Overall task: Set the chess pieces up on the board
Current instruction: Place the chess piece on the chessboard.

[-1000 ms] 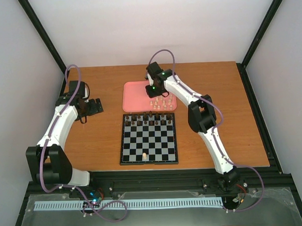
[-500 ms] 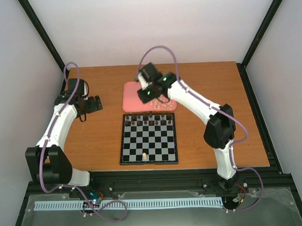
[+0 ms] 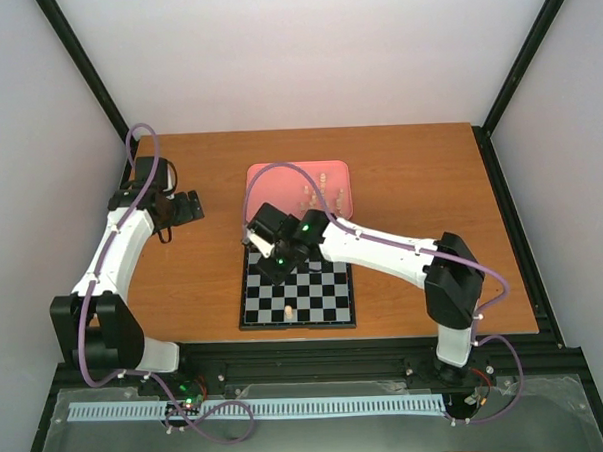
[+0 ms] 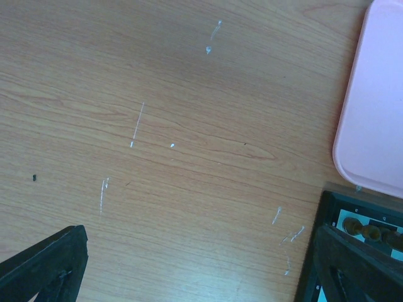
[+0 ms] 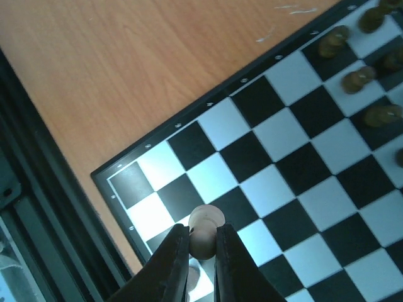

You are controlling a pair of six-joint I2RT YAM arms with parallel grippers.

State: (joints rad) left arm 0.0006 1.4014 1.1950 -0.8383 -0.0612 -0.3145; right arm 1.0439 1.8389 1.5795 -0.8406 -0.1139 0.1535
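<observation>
**Chess piece (image 5: pixel 204 220) pinched above the board (image 5: pixel 296 182)**

Cream, round-headed, clenched between the right fingers (image 5: pixel 173 258) close to their tips. In the wrist view, seen against the checkered squares near the board's near left corner, not far from the thin black border. Not touching the squares but hanging clear of them. From above, right fingers over the left half of the board, with the right arm (image 3: pixel 383 247) stretched across the far right corner.

Alone on a near-row square, one more cream piece (image 3: pixel 287 312). Along the far rows, a line of dark pieces (image 5: pixel 356 80). Just beyond the board's far edge, a pink tray (image 3: pixel 275 182) carrying a cluster of cream pieces (image 3: pixel 318 193) toward its right side.

Wide apart and grasping nothing, the left fingers (image 4: pixel 44 267), poised over bare tabletop (image 4: pixel 189 126) to the left of tray and board, well apart from every piece.
</observation>
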